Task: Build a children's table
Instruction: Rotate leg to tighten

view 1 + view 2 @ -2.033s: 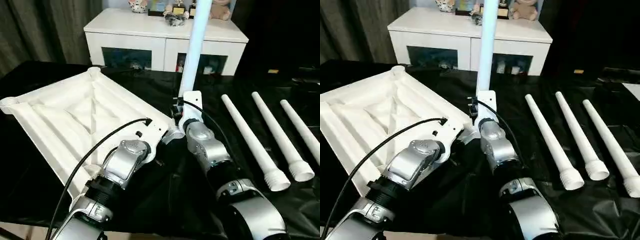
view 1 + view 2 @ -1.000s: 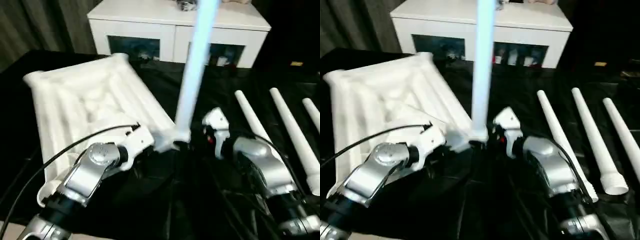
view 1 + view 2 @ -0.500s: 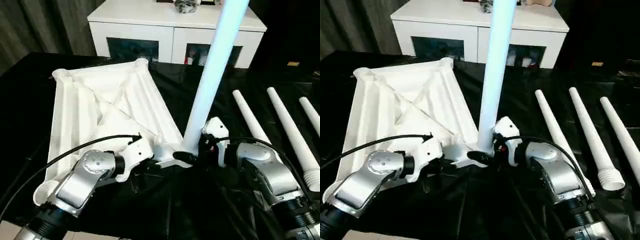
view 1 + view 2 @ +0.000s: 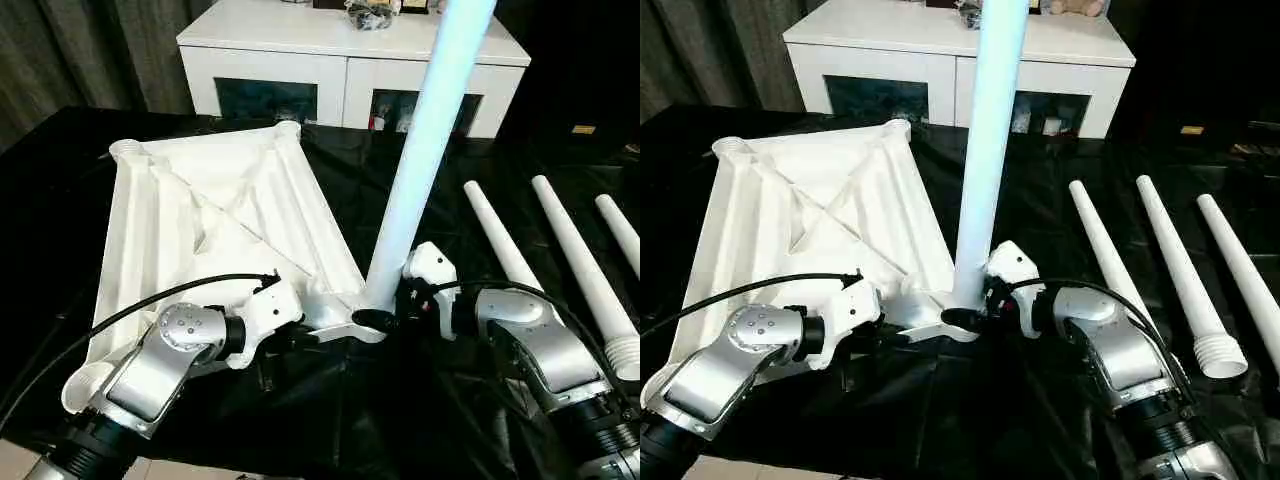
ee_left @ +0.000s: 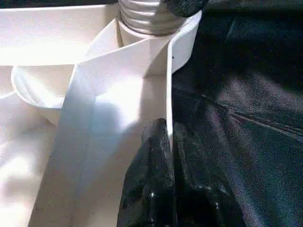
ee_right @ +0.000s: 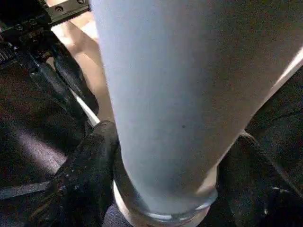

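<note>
Where the two silver forearms meet near the front of the black work table (image 4: 60, 200), both grippers close on the same corner of the children's table. The left gripper (image 5: 168, 156) has its two black fingers pressed together on the thin side rim of the white table top (image 4: 200, 215), just beside the near corner socket (image 4: 365, 322); the rim passes between the jaws, which are closed down to its thickness. The right gripper (image 6: 165, 189) grasps the base of the upright leg (image 4: 425, 140), one black finger (image 6: 87, 175) on each side of the tube just above its threaded end, the jaws spread only as wide as the tube. This leg stands in the corner socket, leaning slightly toward the robot's right, its upper part running out of the head views' top edge. The top lies ribbed underside up, stretching from the grippers away toward the robot's left, with further round sockets at its other corners. On the robot's right, well apart from the grippers, three loose legs (image 4: 1180, 275) lie side by side on the black cover, threaded ends nearest the robot. Beyond the work table stands a white cabinet (image 4: 350, 60) with glass doors.
</note>
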`<state>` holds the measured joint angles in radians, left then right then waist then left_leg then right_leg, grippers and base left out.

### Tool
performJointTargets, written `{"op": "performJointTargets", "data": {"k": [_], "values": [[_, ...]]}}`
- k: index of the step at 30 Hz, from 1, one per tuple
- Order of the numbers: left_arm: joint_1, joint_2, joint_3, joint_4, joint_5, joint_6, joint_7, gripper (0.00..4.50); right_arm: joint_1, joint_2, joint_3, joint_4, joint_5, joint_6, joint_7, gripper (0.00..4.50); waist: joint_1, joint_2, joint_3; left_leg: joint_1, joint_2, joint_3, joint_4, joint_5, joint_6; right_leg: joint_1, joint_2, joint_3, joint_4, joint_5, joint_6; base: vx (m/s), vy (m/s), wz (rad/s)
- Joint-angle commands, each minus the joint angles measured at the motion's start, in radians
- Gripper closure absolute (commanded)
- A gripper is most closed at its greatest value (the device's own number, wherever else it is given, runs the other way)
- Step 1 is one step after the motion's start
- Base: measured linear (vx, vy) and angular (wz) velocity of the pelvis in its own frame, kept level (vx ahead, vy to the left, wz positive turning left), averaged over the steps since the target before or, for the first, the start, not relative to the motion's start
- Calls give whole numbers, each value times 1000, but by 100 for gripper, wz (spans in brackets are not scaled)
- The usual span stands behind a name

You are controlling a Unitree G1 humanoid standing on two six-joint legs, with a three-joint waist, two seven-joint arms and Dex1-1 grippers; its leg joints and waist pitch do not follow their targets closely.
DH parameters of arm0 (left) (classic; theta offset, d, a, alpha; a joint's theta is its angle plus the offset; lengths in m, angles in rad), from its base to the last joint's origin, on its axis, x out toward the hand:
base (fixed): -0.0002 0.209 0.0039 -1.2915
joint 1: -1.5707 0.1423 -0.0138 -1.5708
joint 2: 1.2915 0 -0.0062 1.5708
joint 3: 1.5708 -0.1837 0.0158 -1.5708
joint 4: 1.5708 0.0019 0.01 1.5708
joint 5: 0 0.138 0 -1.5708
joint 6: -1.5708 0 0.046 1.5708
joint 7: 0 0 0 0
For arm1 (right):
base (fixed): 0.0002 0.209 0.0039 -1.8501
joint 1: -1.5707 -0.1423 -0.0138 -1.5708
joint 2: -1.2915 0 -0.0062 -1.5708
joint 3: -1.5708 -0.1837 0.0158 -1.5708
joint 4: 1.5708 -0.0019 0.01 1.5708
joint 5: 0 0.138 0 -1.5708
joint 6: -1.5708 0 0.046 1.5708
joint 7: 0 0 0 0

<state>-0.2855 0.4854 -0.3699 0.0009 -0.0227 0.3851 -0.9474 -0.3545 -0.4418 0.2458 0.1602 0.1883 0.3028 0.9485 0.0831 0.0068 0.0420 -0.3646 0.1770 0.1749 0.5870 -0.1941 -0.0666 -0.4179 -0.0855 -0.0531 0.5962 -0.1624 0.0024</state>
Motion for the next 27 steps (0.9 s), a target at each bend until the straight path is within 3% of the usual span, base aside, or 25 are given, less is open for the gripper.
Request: {"op": "performJointTargets", "data": {"k": [1, 6, 8, 12, 16, 17, 18, 19, 22, 23, 24, 27], "values": [[8, -3, 11, -26, -27, -17, -7, 450, 1, -5, 10, 13, -17, 5, 4, 179, -1, -7, -60, 4, 43, -8, -66, -162, 59, 58, -48, 39, -54, -148, -231, 0, 0, 0], [9, -2, 12, -25, -30, -12, -9, 450, 4, 6, 13, 16, -10, 17, -2, 186, -1, -7, -59, 5, 43, -9, -66, -171, 58, 57, -49, 39, -55, -172, -229, 0, 0, 0], [10, -30, 22, -15, -30, 39, 30, 450, 7, 62, -7, 46, -10, 51, -94, 186, -4, -6, -57, 3, 43, -9, -67, -172, 53, 57, -48, 39, -56, -174, -232, 0, 0, 0], [-13, -89, 38, 31, -7, 109, 124, 450, 1, 147, -35, 82, -26, 93, -235, 186, -25, -6, -51, 2, 40, -12, -74, -249, 13, 54, -49, 38, -68, -308, -196, 0, 0, 0], [-54, -170, 63, 100, 19, 165, 244, 450, -14, 242, -64, 128, -61, 113, -412, 187, -34, -5, -40, 15, 35, -14, -79, -341, -13, 43, -49, 38, -90, -481, -142, 0, 0, 0], [-67, -196, 73, 119, 24, 182, 281, 450, -20, 269, -73, 143, -71, 119, -463, 187, -35, -7, -42, 16, 33, -21, -79, -358, -22, 46, -52, 34, -94, -533, -121, 0, 0, 0], [-95, -250, 99, 160, 32, 215, 361, 450, -32, 320, -91, 179, -93, 126, -569, 187, -40, -6, -44, 14, 34, -20, -80, -344, -26, 45, -51, 36, -94, -532, -108, 0, 0, 0], [-95, -250, 99, 160, 32, 215, 361, 450, -32, 320, -91, 179, -93, 126, -569, 187, -40, -4, -43, 19, 33, -20, -79, -350, -26, 39, -51, 35, -99, -537, -109, 0, 0, 0], [-157, -331, 126, 257, 58, 224, 493, 450, -75, 427, -134, 295, -128, 110, -804, 187, -45, -5, -46, 16, 29, -22, -80, -358, -23, 40, -48, 32, -100, -522, -101, 0, 0, 0], [-157, -331, 126, 257, 58, 224, 493, 450, -75, 427, -134, 295, -128, 110, -804, 187, -49, 0, -44, 19, 26, -22, -80, -383, -22, 33, -47, 31, -108, -551, -90, 0, 0, 0], [-173, -338, 118, 282, 76, 214, 513, 450, -95, 457, -144, 338, -128, 93, -853, 187, -49, -3, -47, 20, 25, -25, -79, -390, -21, 37, -48, 27, -106, -556, -83, 0, 0, 0], [-186, -337, 104, 295, 99, 204, 530, 450, -133, 499, -160, 395, -113, 20, -875, 187, -52, 2, -50, 16, 28, -27, -83, -404, -15, 37, -51, 26, -106, -529, -76, 0, 0, 0]]}}
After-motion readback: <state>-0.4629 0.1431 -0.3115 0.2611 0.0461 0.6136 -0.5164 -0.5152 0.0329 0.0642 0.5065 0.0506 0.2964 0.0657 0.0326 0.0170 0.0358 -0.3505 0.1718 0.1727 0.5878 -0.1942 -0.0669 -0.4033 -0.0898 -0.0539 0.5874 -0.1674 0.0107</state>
